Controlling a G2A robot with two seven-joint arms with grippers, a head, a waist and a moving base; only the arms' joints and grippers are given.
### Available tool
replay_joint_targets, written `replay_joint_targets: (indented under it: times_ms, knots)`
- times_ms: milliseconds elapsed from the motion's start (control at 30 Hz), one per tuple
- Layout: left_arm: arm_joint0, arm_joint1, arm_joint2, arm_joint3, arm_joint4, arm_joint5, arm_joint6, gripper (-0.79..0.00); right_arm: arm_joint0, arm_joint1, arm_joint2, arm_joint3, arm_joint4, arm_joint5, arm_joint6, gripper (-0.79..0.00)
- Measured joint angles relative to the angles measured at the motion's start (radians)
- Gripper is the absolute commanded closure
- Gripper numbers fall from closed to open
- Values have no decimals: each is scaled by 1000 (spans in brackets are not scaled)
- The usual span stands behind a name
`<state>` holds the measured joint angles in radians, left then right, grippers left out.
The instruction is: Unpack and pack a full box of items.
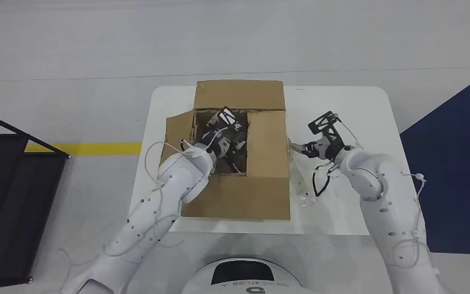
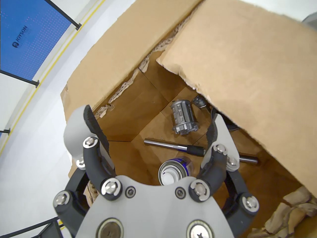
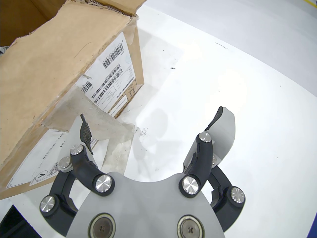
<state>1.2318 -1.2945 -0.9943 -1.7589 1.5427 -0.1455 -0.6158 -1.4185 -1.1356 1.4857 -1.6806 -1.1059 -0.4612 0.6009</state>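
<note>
Closest to us, the left end effector hangs in the top of the open cardboard box. Its two fingers are spread wide and there is nothing between them. Right under it is a blue spray can, with its round top and white nozzle turned up toward the fingers. Just past the can, a shiny metal rod with a black middle lies flat on the box floor. A bit farther sits a grey ribbed part shaped like a little drum. Behind that, a small dark thing peeks out from under a torn flap — we cannot tell what it is. Some crumpled brown paper is bunched in one corner of the box. The right end effector is outside the box, over the white surface, and it too is open wide and holds nothing. One of its fingers is just beside the box's outer wall, where white labels are stuck and a piece of clear tape hangs loose. From above we see the box in the middle of the surface — the left arm is down in its opening and the right arm is at its right side. Farthest off, a yellow line runs across the floor.
</note>
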Motion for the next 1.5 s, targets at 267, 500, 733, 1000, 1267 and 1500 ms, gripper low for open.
replay_joint_targets:
  times_ms: [267, 500, 733, 1000, 1267, 1500]
  knots:
    - [-13, -4, -28, -59, -78, -8, -19, -785, -14, 11, 46, 24, 104, -111, -46, -785]
    - [3, 8, 33, 9, 250, -66, -20, -785, -8, 17, 42, 28, 104, -109, -29, -785]
    - [11, -6, 69, 54, 157, -106, -17, -785, 16, 19, 14, 44, 102, -98, -15, -785]
    - [-6, -34, 50, -22, 36, 119, 39, -785, 26, 25, 3, 55, 121, -116, -11, -785]
    - [-22, -52, 84, -65, 0, 153, 54, -785, 15, 36, 33, 66, 185, -196, -36, -785]
    - [-99, -88, 186, -24, 11, 188, 42, -785, -236, 56, 315, 6, 257, -210, -303, -785]
